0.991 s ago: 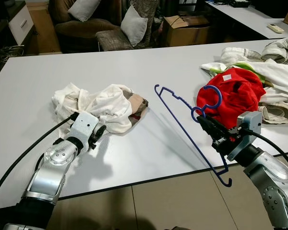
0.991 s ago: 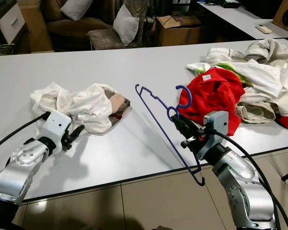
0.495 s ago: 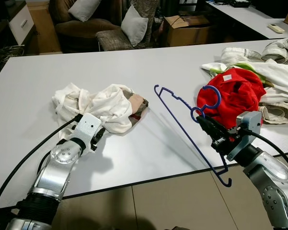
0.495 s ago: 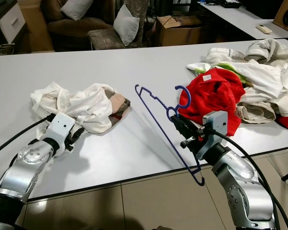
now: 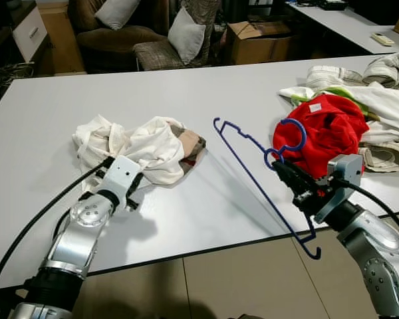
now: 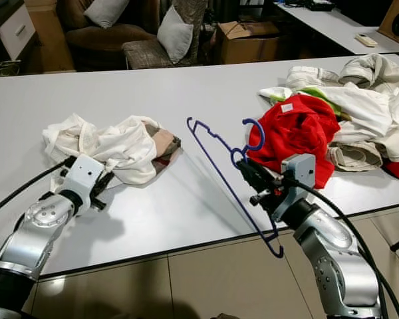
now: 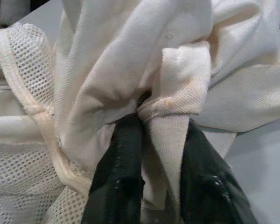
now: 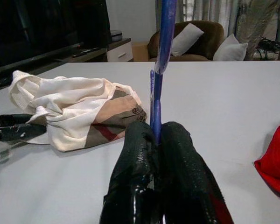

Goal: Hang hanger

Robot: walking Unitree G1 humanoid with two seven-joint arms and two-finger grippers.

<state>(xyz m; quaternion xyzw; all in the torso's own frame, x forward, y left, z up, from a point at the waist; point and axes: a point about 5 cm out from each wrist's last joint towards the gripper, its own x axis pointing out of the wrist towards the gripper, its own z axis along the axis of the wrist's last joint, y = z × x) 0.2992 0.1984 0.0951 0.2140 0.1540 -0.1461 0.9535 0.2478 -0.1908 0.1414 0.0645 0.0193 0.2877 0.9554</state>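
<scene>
fingers (image 8: 130, 158) clamped on hanger (image 5: 253, 166)

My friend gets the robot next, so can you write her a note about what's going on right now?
Right claw: shut on the blue hanger, held up off the table.
Left claw: open around a fold of the cream shirt, which lies bunched on the table.
Done: only the hanger is gripped.
Left: get the shirt onto the hanger, then hang it up.
</scene>
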